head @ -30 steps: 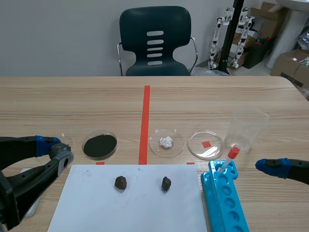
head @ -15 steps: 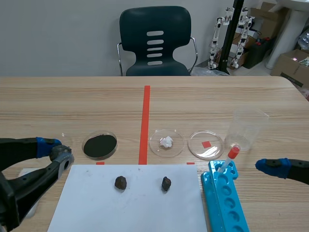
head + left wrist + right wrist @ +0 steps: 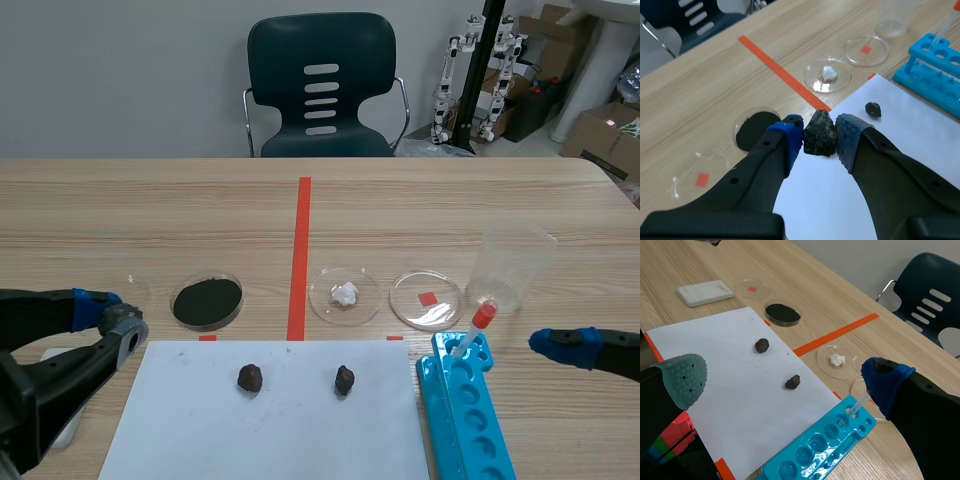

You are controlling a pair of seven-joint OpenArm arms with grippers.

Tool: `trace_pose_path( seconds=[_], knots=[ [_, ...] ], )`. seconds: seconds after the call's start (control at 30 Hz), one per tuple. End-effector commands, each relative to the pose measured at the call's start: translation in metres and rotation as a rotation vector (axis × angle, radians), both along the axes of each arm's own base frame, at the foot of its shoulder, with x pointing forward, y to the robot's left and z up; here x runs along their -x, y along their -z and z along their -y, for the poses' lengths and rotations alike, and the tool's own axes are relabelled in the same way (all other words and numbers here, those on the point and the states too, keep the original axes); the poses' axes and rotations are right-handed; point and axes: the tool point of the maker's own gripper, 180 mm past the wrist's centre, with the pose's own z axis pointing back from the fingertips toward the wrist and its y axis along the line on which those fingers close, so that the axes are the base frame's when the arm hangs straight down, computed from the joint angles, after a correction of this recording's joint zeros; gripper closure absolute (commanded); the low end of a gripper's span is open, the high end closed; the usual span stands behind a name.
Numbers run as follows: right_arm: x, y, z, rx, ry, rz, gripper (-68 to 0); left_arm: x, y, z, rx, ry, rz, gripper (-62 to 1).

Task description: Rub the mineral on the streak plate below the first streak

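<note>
The left gripper [image 3: 819,140], pinching the dark mineral chunk [image 3: 820,131], has eased slightly nearer the white streak plate [image 3: 705,292], so the rubbing probably hasn't begun yet.

Pale wood-grain worktop [image 3: 150,215]. Directly on it:
- white paper sheet [image 3: 270,430] at the near edge
- behind the sheet, a row of dishes: black powder dish [image 3: 206,300], white-lump dish [image 3: 345,295], clear dish [image 3: 426,299]
- at right, clear beaker [image 3: 515,265] and blue tube rack [image 3: 465,420]
- at left, white streak plate [image 3: 705,292], with a small clear dish [image 3: 753,289] near it
</note>
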Motion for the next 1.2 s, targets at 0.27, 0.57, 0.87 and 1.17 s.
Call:
trace_pose_path(
  seconds=[0.27, 0.57, 0.87, 1.17],
  knots=[
    [-0.003, -0.007, -0.001, -0.015, -0.001, 0.023, -65.3, -0.004, 0.038, -0.019, -0.1, -0.106, -0.257, -11.6],
    [-0.003, -0.007, -0.001, -0.015, -0.002, 0.024, -65.3, -0.006, 0.073, -0.06, -0.161, -0.355, -0.455, -11.6],
    [-0.003, -0.007, -0.001, -0.014, -0.003, 0.024, -65.3, 0.002, 0.105, -0.1, -0.224, -0.543, -0.661, -11.6],
    [-0.003, -0.007, -0.001, -0.014, -0.003, 0.024, -65.3, -0.005, 0.118, -0.112, -0.218, -0.599, -0.777, -11.6]
  ],
)
